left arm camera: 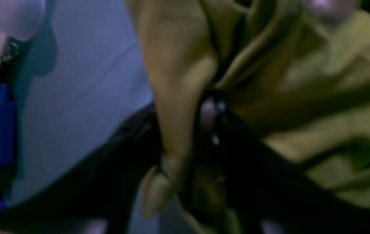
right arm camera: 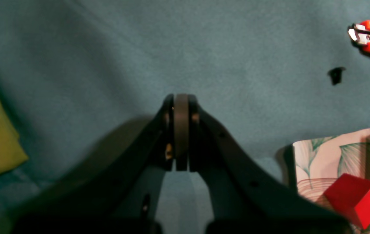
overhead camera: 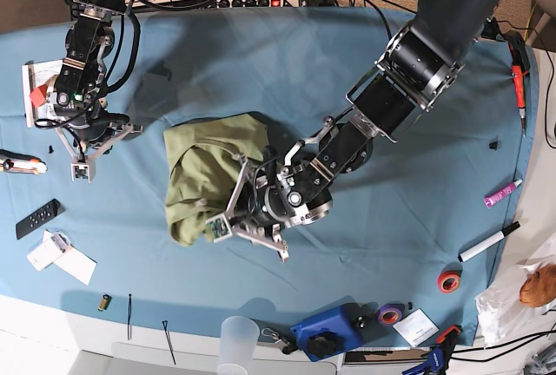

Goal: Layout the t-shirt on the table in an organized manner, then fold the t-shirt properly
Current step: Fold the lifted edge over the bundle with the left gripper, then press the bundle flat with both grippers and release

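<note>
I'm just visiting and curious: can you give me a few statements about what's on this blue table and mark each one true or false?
1. The olive-green cotton t-shirt lies crumpled in a heap. True.
2. The left end effector is at the shirt, with cloth between its fingers. True.
3. The right end effector grips the shirt. False: it is shut on nothing, over bare blue cloth-covered table.
4. A red cube rests on the shirt. False: it sits on a leaf-patterned card, apart from it.
5. The shirt is neatly folded. False: it is bunched.

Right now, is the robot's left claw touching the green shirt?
Touching. In the left wrist view the t-shirt bunches between the left gripper's dark fingers, cloth pressed against them.
</note>
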Motion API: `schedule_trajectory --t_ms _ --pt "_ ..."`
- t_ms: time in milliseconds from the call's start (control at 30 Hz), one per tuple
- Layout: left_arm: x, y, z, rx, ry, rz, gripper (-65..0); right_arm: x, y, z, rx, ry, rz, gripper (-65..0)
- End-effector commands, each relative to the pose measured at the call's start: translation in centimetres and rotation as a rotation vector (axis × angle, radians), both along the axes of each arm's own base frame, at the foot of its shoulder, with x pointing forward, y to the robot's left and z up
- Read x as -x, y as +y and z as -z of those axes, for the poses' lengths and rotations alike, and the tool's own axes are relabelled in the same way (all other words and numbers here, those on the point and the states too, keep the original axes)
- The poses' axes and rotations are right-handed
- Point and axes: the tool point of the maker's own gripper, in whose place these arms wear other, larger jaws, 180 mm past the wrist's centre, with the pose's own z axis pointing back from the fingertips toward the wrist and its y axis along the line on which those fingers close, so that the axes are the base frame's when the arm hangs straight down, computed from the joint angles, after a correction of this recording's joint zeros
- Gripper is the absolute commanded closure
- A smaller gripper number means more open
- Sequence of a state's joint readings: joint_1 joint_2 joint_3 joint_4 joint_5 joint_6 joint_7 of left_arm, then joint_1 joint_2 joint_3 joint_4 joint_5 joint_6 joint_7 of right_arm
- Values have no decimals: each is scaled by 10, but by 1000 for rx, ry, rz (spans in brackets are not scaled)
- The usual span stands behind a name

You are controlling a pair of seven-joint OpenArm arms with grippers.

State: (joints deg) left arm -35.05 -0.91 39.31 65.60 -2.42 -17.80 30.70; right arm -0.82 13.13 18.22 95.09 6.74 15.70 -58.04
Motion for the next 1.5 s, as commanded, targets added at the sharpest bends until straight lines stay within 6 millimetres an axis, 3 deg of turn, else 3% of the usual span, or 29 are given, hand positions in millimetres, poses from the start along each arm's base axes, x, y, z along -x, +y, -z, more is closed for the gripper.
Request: schedule_trajectory --t_ms 0,200,367,467,567,667,733,867,933,1000,1100,1233,1467 --pt "-19 -12 -40 80 -93 -17 -230 -9 -4 -14 18 -48 -4 0" --pt "-56 7 -78 145 -198 -224 -256 -9 -4 -14 18 -48 -4 0" --pt "-68 32 -86 118 -185 -402 -243 -10 -4 -15 19 -52 -6 0" --pt "-68 48 -85 75 -159 -500 -153 -12 -6 -19 31 -64 -16 0" --pt "-68 66 -91 3 -182 -575 -14 -21 -12 -35 64 -102 -29 0" --pt "-63 85 -103 -55 -203 -679 0 -37 -13 -67 79 -189 -46 0" --pt "-56 96 -109 -109 -195 -727 0 -50 2 -86 24 -259 -101 0" --pt "-45 109 -115 -163 -232 -777 0 -70 55 -112 -143 -372 -321 0" --pt "-41 115 -106 -179 -220 -796 0 -72 78 -120 -200 -413 -420 0" --pt "-34 121 -90 -190 -173 -815 0 -75 88 -123 -229 -438 -438 0" --pt "-24 132 -67 -198 -106 -846 0 -81 98 -113 -287 -445 -435 0" --pt "-13 150 -46 -199 -31 -887 0 -88 130 -73 -364 -334 -529 0" --pt "4 188 -45 -140 -18 -959 0 -114 161 -39 -390 -257 -576 0"
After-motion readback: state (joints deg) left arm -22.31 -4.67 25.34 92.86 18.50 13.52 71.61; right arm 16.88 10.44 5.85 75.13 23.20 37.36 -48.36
